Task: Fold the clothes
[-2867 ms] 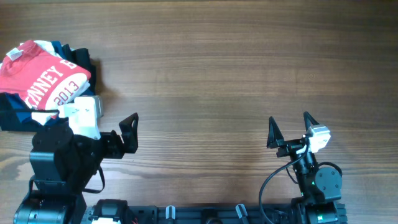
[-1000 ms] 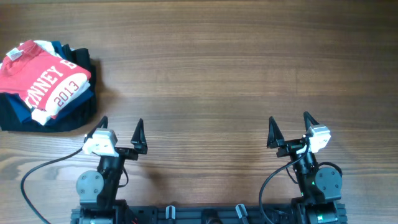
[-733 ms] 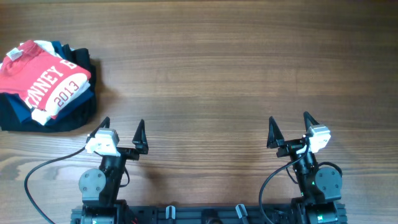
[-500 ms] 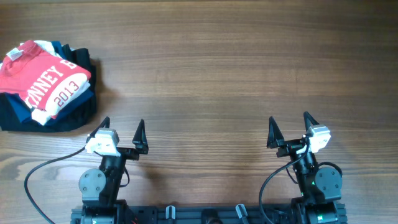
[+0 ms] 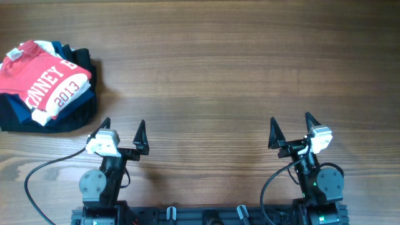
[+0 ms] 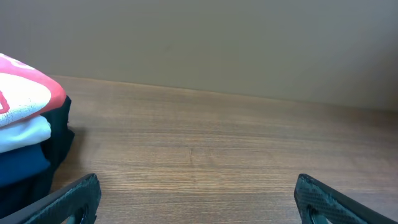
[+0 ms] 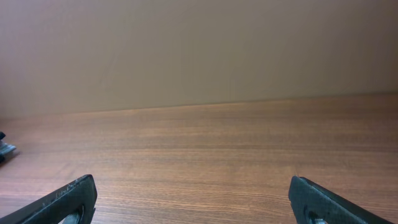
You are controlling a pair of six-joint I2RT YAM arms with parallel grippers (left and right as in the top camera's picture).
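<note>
The red T-shirt (image 5: 47, 78) with white lettering and "2013" lies folded on top of a pile at the table's far left. Its edge shows at the left of the left wrist view (image 6: 28, 93). My left gripper (image 5: 122, 132) is open and empty at the table's front edge, just right of and below the pile. My right gripper (image 5: 290, 129) is open and empty at the front right, far from the shirt. In both wrist views the fingers (image 6: 74, 198) (image 7: 62, 199) stand wide apart over bare wood.
Under the red shirt lie a folded white garment (image 5: 44, 115) and dark navy garments (image 5: 19, 115). The wooden table (image 5: 219, 75) stretches across the view. A plain wall (image 7: 199, 50) stands behind the table's far edge.
The left arm has drawn back from beside the pile to its place at the front edge with jaws open. For the last half second nothing has moved. The right arm stayed still.
</note>
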